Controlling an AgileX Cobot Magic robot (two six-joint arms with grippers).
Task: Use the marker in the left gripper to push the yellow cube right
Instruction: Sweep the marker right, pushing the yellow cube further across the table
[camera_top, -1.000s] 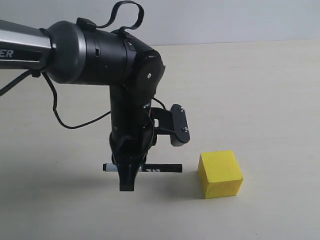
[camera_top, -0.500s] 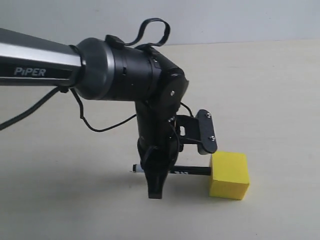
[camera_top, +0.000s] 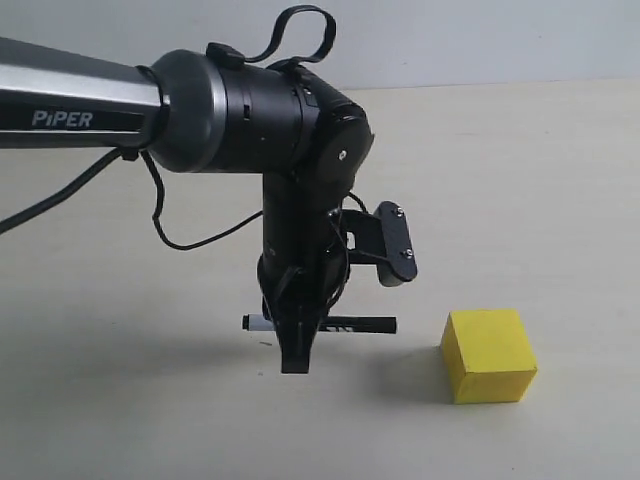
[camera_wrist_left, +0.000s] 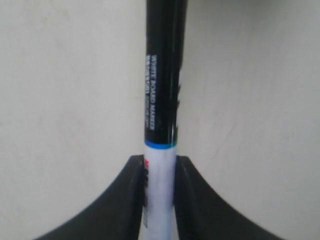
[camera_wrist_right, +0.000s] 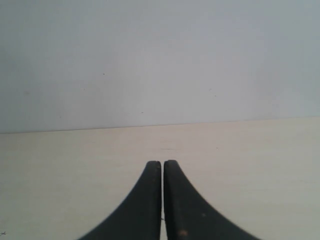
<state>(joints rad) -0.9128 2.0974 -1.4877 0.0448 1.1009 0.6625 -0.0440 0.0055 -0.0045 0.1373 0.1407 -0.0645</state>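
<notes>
The yellow cube (camera_top: 489, 355) rests on the cream table at lower right of the exterior view. My left gripper (camera_top: 296, 350) points down, shut on the marker (camera_top: 330, 325), which lies level with its black end toward the cube. A clear gap separates the marker's end from the cube's left face. In the left wrist view the marker (camera_wrist_left: 162, 100) runs straight out from between the black fingers (camera_wrist_left: 131, 200) of the left gripper (camera_wrist_left: 160, 165), white barrel clamped, dark label beyond. The cube is out of that view. My right gripper (camera_wrist_right: 162, 165) is shut on nothing, over bare table.
The black and grey arm marked PiPER (camera_top: 90, 110) reaches in from the left, with a cable loop (camera_top: 300, 30) above the wrist and a camera bracket (camera_top: 392, 245) on its right side. A pale wall (camera_wrist_right: 160, 60) stands behind the table.
The marker's end reached the cube half a second ago and shoved it right. Since then my left gripper has drawn back left, leaving a gap, and the cube sits further right.
</notes>
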